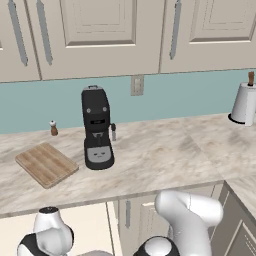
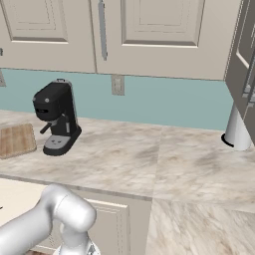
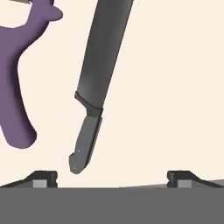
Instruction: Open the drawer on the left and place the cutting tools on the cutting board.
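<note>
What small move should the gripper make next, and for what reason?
Probably shift sideways toward the knife before descending. The gripper is open above the pale drawer floor, and the knife's handle lies near one fingertip, not centred. The peeler lies apart beside it.

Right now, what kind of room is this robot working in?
A simulated home kitchen, most likely: a marble-look counter under cream wall cabinets, with a black coffee machine and a wooden cutting board on it.

Knife [image 3: 103,65] between spread fingertips [image 3: 43,178] — peeler [image 3: 19,74] crowds one side.
</note>
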You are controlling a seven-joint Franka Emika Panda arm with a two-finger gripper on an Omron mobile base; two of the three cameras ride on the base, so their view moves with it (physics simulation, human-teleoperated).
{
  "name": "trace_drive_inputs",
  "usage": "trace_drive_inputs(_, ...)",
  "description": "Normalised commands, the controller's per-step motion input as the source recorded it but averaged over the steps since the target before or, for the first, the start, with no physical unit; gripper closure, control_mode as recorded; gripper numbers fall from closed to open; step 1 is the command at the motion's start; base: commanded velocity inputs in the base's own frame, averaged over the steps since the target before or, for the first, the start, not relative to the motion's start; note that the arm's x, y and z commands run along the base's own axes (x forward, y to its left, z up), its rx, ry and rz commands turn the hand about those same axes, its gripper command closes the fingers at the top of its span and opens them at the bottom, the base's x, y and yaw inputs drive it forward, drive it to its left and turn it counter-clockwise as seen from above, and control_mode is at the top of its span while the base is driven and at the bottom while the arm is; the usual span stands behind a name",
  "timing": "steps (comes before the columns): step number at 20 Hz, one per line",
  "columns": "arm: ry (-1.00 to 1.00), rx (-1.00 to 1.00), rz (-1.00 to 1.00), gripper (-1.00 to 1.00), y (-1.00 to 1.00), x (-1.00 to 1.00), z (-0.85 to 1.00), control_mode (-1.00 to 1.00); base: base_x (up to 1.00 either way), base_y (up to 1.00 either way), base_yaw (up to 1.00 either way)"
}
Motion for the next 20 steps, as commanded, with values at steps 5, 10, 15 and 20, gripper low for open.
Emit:
trace_drive_inputs(5,0.02,-0.03,0.0,-1.0,0.29,0.0,-0.37,-1.0,0.0,0.0,0.0)
trace_drive_inputs(10,0.0,-0.03,0.0,-1.0,0.3,0.0,-0.28,-1.0,0.0,0.0,0.0)
trace_drive_inputs(15,0.0,-0.03,0.0,-1.0,0.21,0.0,-0.21,-1.0,0.0,0.0,0.0)
trace_drive_inputs(20,0.0,-0.03,0.0,-1.0,0.09,-0.01,-0.22,-1.0,0.0,0.0,0.0)
